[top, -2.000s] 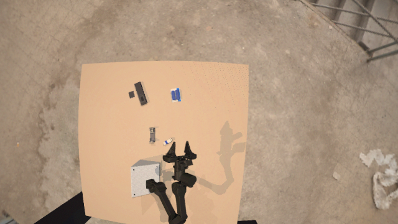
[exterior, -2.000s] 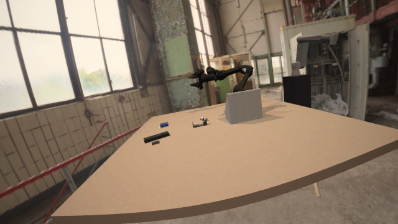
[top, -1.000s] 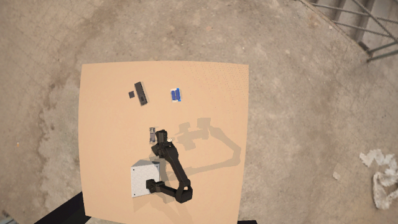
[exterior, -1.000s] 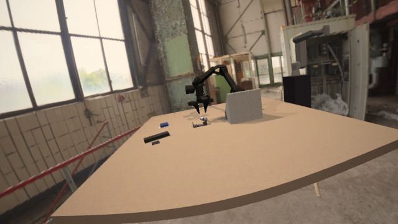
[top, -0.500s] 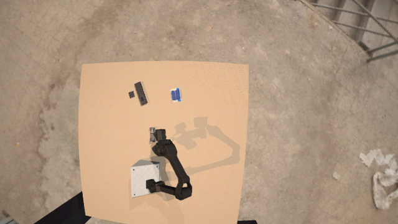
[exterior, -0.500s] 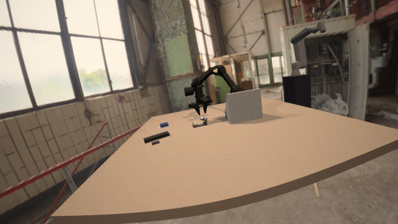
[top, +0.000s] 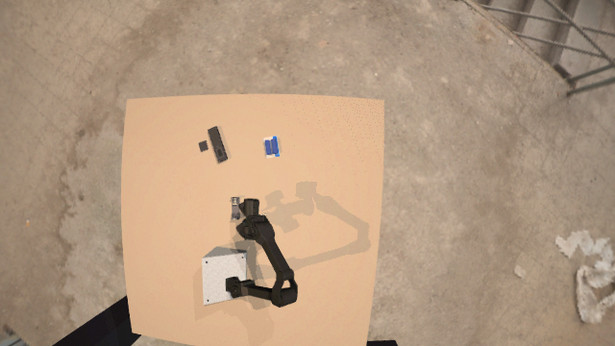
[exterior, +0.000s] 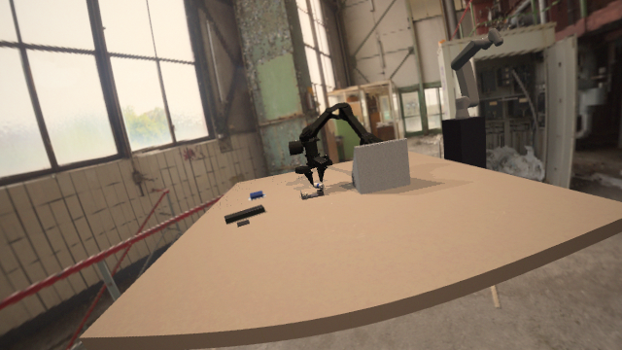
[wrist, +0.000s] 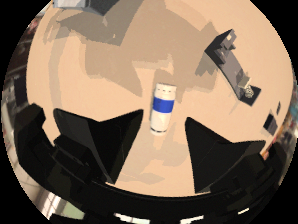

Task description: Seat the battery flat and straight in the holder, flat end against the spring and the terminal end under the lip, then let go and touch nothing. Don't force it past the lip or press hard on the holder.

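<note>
My tool (wrist: 158, 137) hangs half open over the battery (wrist: 161, 107), fingers either side with daylight between, gripping nothing. The battery lies on the bench (exterior: 369, 233), just beside the holder (wrist: 234, 70), not yet in it. I judge it small, light, rigid and smooth, likely to roll or slip. I'd pinch across the blue mid-band, leaving both ends free. Further off sit a dark strip (top: 217, 144) and blue block (top: 272, 146).
</note>
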Robot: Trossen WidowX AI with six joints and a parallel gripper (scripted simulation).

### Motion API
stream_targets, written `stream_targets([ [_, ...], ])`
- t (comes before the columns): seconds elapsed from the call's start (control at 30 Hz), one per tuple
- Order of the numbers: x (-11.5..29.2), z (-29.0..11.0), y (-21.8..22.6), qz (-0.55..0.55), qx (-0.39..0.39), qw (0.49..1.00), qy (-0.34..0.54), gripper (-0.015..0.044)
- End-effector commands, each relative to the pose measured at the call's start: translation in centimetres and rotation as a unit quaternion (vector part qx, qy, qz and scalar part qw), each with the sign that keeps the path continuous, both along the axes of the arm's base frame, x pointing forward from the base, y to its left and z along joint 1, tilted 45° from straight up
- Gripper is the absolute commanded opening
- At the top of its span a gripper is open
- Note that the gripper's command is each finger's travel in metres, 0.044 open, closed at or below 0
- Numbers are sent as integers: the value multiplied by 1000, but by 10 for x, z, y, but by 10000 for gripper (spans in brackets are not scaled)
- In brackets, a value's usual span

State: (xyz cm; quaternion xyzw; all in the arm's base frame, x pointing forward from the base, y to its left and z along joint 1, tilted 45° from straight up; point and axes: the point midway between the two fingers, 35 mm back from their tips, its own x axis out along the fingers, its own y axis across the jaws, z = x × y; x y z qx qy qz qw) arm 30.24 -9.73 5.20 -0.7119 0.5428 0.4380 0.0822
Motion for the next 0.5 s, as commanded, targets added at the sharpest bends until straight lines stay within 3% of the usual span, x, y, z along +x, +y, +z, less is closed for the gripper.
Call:
stream_targets([
  [0.0, -3, -7, -5, -1, -2, 1000, 8, 243],
  [0.3, -4, -15, -14, 0, -4, 1000, 8, 243],
  [0.47, -4, -15, -14, 0, -4, 1000, 8, 131],
])
